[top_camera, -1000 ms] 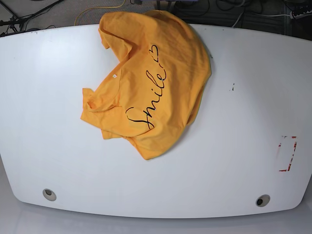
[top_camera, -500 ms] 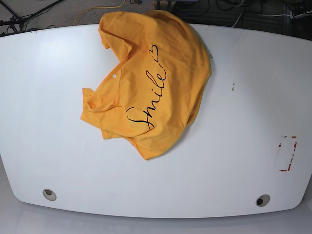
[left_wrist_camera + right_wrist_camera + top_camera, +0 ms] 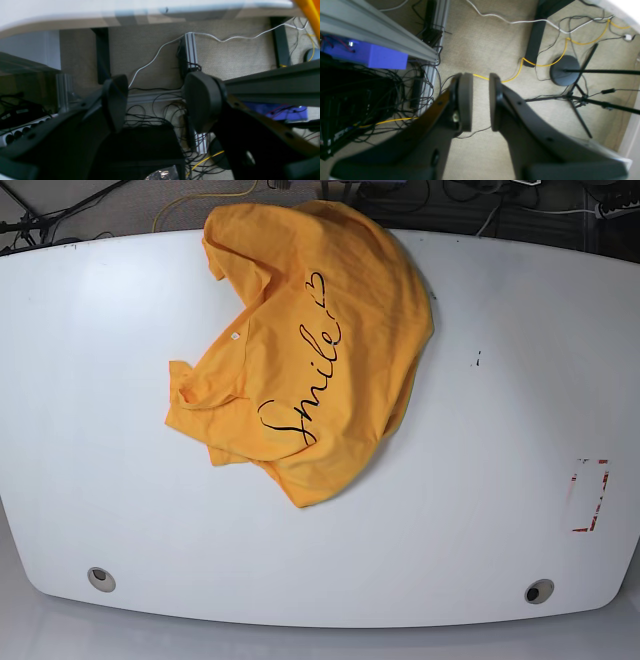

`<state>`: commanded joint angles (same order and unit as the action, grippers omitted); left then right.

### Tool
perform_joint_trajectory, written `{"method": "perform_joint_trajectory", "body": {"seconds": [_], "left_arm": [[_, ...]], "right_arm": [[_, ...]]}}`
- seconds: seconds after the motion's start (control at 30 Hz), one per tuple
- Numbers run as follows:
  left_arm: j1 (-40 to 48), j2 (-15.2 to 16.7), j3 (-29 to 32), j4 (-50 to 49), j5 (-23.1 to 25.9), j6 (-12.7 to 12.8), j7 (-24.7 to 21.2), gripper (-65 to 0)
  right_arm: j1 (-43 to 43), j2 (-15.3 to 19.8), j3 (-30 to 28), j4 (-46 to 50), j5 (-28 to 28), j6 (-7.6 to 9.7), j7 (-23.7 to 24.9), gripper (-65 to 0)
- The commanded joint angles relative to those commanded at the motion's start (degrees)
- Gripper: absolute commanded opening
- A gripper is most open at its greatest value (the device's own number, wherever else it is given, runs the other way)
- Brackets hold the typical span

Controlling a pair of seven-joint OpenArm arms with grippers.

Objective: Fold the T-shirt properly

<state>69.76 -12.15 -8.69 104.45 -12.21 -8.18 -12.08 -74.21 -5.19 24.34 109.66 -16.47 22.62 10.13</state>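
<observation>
The T-shirt [image 3: 320, 350] lies crumpled on the white table [image 3: 500, 380], left of centre and toward the far edge, its black "Smile" print facing up. Part of it hangs over the far edge. Neither gripper shows in the base view. In the left wrist view my left gripper [image 3: 157, 100] is wide open and holds nothing; it sits below the table edge [image 3: 100, 15] over the floor, with a strip of the orange T-shirt [image 3: 308, 11] at the top right corner. My right gripper [image 3: 480, 82] hangs over carpet, its fingers a narrow gap apart with nothing between them.
Red marks [image 3: 590, 495] sit near the table's right edge, and two round holes [image 3: 100, 579] [image 3: 539, 591] near its front. Under the table are aluminium rails [image 3: 191, 47], cables, a blue box [image 3: 382, 58] and a stand's base [image 3: 565, 71].
</observation>
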Motion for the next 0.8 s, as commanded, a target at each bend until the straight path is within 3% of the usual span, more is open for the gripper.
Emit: {"method": "perform_joint_trajectory", "body": {"seconds": [0.3,0.8], "left_arm": [[0.8,0.5,-0.7,3.9,-3.1,-0.3,1.3,-29.3],[0.2,0.7,-1.7,7.3,-1.3,-0.8,0.2,-29.4]], "right_arm": [[1.0,-1.4,-0.1,3.4,0.2,0.18,-3.1,-53.8],[3.7,-0.9,-0.1,3.8,0.2,0.25,-2.5,-54.1]]}}
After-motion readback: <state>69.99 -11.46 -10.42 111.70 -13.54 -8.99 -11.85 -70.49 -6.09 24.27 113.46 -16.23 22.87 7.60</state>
